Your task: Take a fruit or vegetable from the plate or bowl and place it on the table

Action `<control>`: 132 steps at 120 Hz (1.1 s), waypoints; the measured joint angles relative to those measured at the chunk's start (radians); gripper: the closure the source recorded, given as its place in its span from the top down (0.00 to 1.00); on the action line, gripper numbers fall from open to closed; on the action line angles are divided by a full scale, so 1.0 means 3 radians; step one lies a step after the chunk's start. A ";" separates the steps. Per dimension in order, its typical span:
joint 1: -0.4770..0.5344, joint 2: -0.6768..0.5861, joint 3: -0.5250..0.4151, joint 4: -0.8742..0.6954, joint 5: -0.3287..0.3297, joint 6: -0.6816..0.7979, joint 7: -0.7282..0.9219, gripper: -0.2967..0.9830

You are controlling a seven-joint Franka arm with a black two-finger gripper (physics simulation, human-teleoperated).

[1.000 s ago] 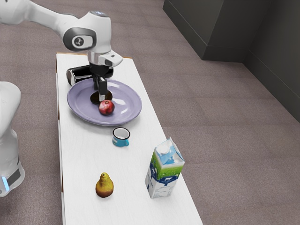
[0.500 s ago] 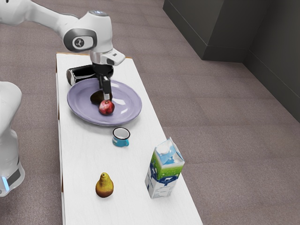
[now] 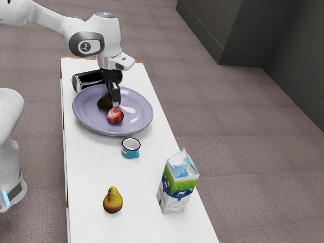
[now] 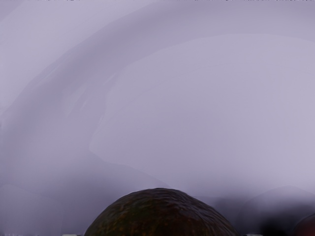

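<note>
In the exterior view my gripper points down over the purple plate, its fingers apart. Beside the near finger lies a dark, avocado-like fruit, partly hidden by that finger. A red apple rests on the plate just below the near fingertip. The wrist view has the dark fruit at its lower edge, between the pale tips of my gripper, with a slight gap at each side. A bit of the red apple appears in the corner, and the plate lies beneath.
On the white table stand a small blue mug near the plate, a pear and a milk carton farther forward. A black cylinder lies behind the plate.
Over the last second my hand has shifted a little toward the exterior view's right. The dark fruit now shows to the exterior view's left of the near finger, slightly displaced from before.
</note>
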 joint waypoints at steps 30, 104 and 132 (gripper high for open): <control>0.0004 0.0019 0.0003 0.0127 0.0058 0.0042 -0.0073 0.48; -0.0998 -0.0355 -0.1179 0.1099 -0.0739 -0.0831 -0.0170 0.48; -0.1293 -0.0355 -0.1177 0.0858 -0.0977 -0.1133 -0.0253 0.48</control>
